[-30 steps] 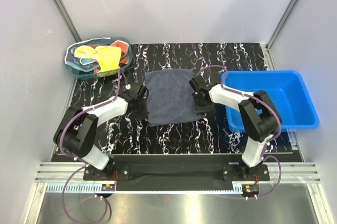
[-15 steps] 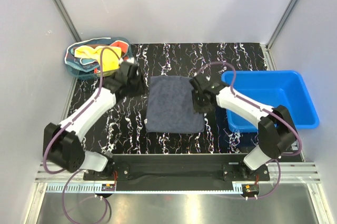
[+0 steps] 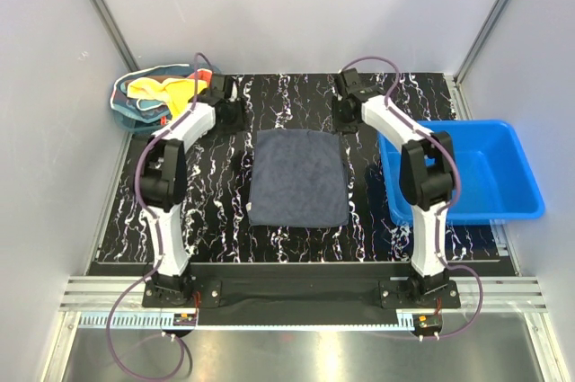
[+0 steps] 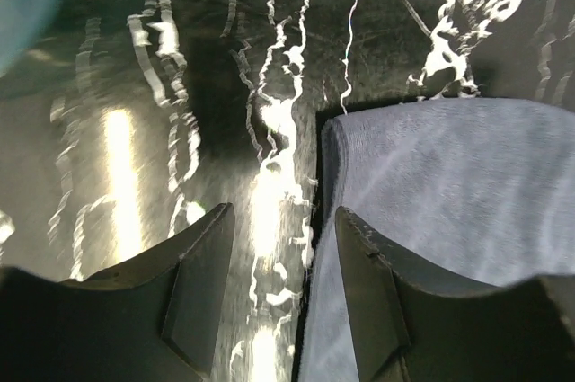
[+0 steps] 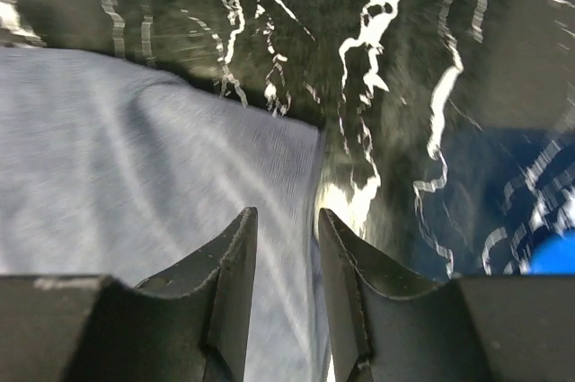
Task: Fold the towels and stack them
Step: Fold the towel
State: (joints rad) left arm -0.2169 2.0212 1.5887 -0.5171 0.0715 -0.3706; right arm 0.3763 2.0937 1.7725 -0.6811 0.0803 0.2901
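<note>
**Grey-blue towel flat; both grippers off its far corners**

The dark grey-blue square cloth towel (image 3: 299, 177) is lying spread flat on the black white-veined table mat (image 3: 207, 211). The left gripper (image 3: 226, 105) is hanging beyond the towel's far-left corner, clear of the cloth. In the left wrist view its two dark fingers (image 4: 198, 283) are standing spread with nothing between them, and the towel's corner is showing just beside the right-hand one. The right gripper (image 3: 346, 114) is hanging beyond the towel's far-right corner. In the right wrist view its fingers are parted by a narrower gap and pinching nothing, with the towel's corner lying below them. A teal mesh-sided basket (image 3: 121, 108) holding a bunched yellow towel (image 3: 148, 88) is sitting well off the towel's far-left corner. A rigid blue plastic bin (image 3: 485, 175) is sitting near the towel's right edge, apart from it
</note>
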